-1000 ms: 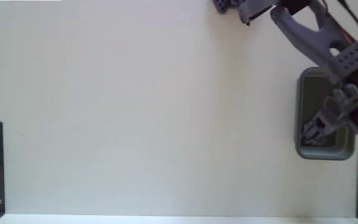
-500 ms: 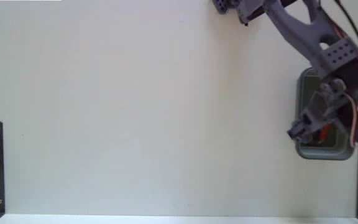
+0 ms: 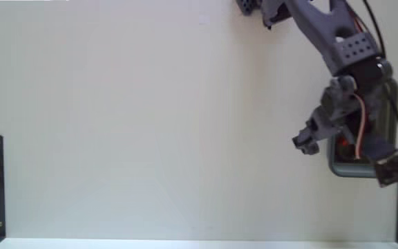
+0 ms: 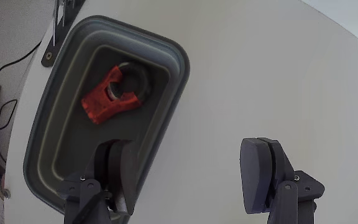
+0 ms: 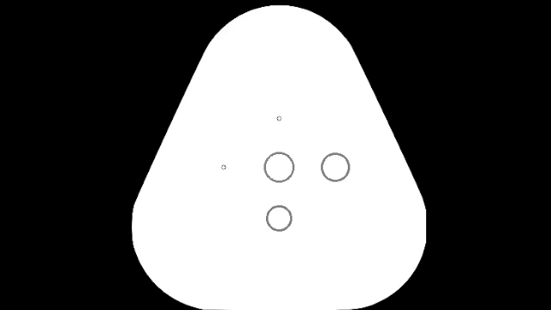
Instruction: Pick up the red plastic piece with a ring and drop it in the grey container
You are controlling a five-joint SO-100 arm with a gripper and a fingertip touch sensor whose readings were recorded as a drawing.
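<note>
There are no words, numbers, labels or signs to read in these pictures.
</note>
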